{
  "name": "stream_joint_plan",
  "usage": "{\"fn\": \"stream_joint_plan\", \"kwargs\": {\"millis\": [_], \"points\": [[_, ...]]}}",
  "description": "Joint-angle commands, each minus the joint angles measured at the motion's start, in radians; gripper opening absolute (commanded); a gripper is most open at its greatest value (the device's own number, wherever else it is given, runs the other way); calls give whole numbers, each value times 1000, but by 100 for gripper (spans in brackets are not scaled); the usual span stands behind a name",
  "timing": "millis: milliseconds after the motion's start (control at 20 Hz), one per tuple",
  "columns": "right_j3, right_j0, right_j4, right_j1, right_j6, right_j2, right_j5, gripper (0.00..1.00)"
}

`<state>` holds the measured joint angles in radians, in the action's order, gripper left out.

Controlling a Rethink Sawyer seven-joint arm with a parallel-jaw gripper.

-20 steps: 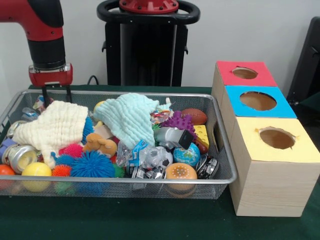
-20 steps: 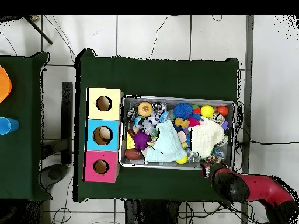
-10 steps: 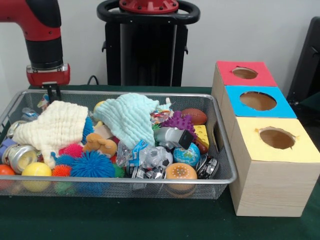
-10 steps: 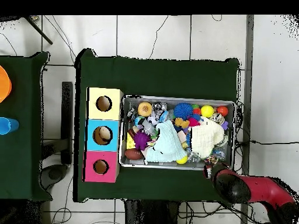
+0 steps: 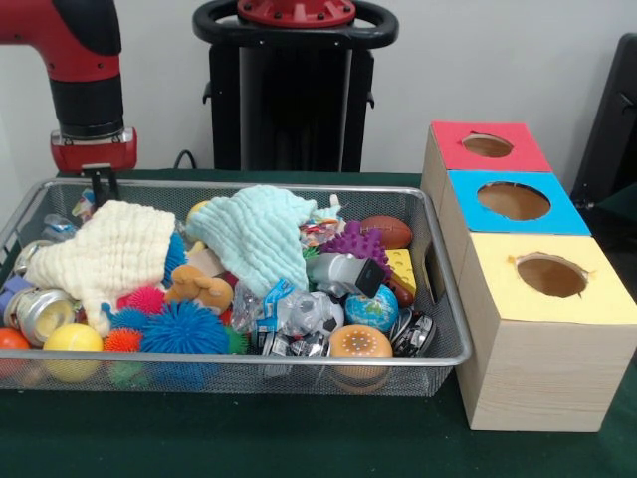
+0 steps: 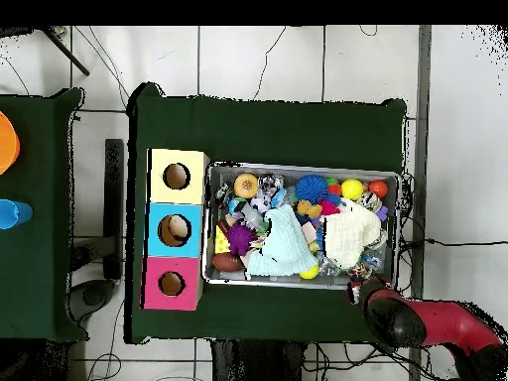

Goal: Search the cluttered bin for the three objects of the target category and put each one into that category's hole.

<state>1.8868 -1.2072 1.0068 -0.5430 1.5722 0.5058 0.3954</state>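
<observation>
gripper (image 5: pixel 100 183) upper left above wire bin (image 5: pixel 299 366) corner, fingers together, apparently clenched on a colourful packet, cream cloth (image 5: pixel 109 251) below

Front view close, level; overhead high — both share bin (image 5: pixel 239 289).

Honestly can't make out a single readable word, number or logo anywhere here. The cans (image 5: pixel 40 311) and crinkly packets (image 5: pixel 299 311) in the wire bin (image 5: pixel 438 299) probably have print on them, but it's way too small and blurry to read. The three boxes, red (image 5: pixel 485 147), blue (image 5: pixel 513 202) and yellow (image 5: pixel 547 279), carry no lettering, just plain colored tops.
</observation>
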Motion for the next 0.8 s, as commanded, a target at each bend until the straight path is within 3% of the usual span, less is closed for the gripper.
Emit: {"fn": "stream_joint_plan", "kwargs": {"millis": [50,800], "points": [[-77,3,61,-4,-157,25,26,0],[-31,14,-19,-62,-166,30,120,0]]}}
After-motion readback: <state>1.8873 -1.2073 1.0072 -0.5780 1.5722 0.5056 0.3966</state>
